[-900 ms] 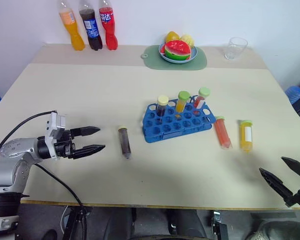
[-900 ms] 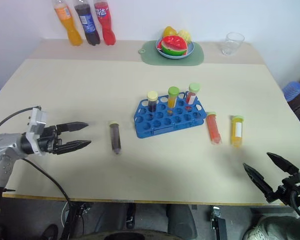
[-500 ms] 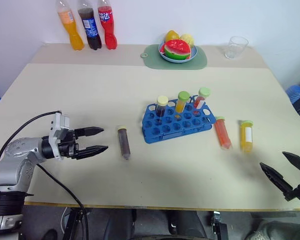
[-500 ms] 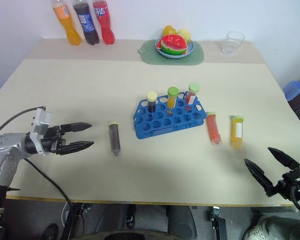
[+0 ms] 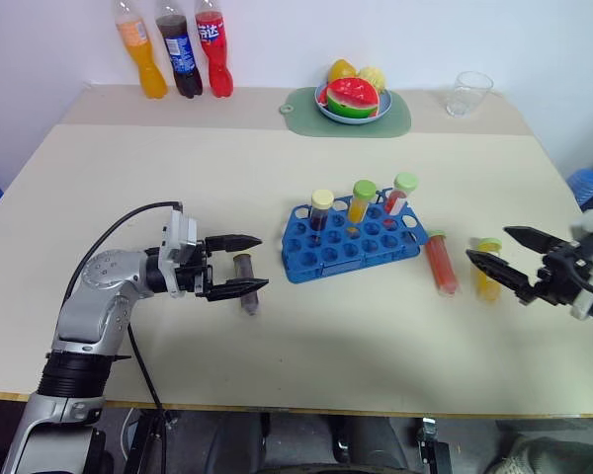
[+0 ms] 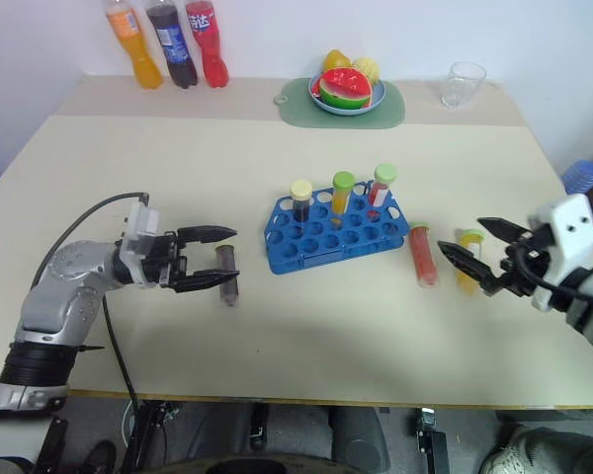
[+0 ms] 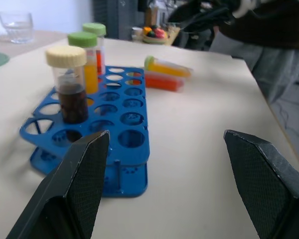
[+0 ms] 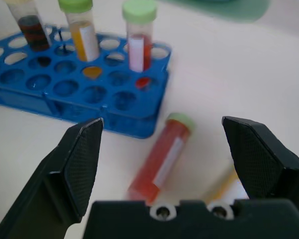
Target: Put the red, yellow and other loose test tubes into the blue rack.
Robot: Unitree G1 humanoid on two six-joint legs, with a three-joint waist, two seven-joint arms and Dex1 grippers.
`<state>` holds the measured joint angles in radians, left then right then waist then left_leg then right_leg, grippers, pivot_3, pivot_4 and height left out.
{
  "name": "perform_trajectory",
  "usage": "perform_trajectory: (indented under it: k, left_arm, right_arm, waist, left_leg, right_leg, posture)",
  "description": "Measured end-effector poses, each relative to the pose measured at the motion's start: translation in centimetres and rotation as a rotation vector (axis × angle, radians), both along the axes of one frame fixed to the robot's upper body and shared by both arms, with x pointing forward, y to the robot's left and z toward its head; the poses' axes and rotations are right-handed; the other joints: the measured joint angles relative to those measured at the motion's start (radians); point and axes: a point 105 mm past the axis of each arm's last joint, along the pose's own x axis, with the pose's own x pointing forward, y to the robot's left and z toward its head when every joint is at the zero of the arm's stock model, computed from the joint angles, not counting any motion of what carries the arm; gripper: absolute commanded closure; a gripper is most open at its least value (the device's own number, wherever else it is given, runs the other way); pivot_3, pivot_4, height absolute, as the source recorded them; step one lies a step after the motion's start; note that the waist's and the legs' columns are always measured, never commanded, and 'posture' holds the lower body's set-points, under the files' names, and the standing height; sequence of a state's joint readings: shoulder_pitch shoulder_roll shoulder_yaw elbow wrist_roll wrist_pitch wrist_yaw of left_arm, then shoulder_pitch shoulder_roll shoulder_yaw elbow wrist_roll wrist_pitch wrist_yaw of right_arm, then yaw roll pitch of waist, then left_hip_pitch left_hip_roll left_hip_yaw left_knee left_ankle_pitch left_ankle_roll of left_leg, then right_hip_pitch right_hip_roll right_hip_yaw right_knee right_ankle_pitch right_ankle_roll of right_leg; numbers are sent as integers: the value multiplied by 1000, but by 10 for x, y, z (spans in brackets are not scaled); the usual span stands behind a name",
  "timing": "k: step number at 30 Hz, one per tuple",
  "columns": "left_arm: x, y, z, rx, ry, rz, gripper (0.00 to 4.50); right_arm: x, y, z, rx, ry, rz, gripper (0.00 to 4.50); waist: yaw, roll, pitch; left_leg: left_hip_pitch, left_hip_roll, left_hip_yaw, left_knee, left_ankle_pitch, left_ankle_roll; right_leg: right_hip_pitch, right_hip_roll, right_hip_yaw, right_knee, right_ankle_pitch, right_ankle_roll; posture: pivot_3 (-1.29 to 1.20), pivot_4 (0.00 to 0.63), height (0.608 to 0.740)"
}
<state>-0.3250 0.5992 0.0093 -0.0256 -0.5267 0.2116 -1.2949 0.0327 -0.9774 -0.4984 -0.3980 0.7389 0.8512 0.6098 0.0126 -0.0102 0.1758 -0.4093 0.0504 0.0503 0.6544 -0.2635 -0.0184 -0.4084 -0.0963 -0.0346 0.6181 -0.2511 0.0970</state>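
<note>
Left tool (image 5: 235, 265) stands with its two black fingers spread wide above the dark tube (image 5: 244, 281), which lies flat on the tabletop (image 5: 178, 178) toward the near edge, beside the blue rack (image 5: 351, 244). Right tool (image 5: 509, 259) is likewise spread, hovering at the yellow tube (image 5: 487, 268) near the right edge, with the red tube (image 5: 440, 263) lying between it and the rack. To do this step well, each tool should probably settle lower so the fingers straddle the middle of its tube, then close squarely across the barrel, not the cap; a round tube may roll away if only one finger meets it first. Once lifted, the tube must be turned upright over a free hole. Three capped tubes already stand along the rack's far row.

Hard to judge: how far the left fingers are above the tube's level, and the yellow tube's middle is partly covered by the right tool. Farther back sit a fruit bowl (image 5: 353, 99), a glass (image 5: 468, 93) and three bottles (image 5: 174, 51).
</note>
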Motion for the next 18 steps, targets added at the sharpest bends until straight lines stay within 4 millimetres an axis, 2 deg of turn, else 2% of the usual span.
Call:
perform_trajectory:
  k: [4,11,15,18]
  left_arm:
    - [-1,-2,-7,16,14,-4,726]
    - [-4,-7,-10,12,24,-13,726]
    - [-6,-9,-12,9,26,-5,726]
    - [-9,-10,-12,12,20,-2,726]
  right_arm:
    - [12,1,-7,48,177,-23,261]
    - [53,1,-5,92,357,-123,261]
    - [69,8,-23,126,468,-145,261]
    - [75,5,-34,117,527,-172,261]
  waist:
    - [-1,0,0]
    - [-6,0,0]
    - [-3,1,0]
    - [-1,1,0]
  left_leg:
    - [0,0,0,1,0,0]
    - [-2,1,0,5,0,0]
    - [-3,0,0,7,-1,1]
    - [-6,0,0,7,-1,1]
  right_leg:
    - [0,0,0,1,0,0]
    - [-1,0,0,3,0,0]
    - [-2,0,0,3,0,1]
    - [-4,0,0,3,2,3]
  posture:
    - [0,150,740]
    - [0,150,740]
    - [0,150,740]
    - [0,150,740]
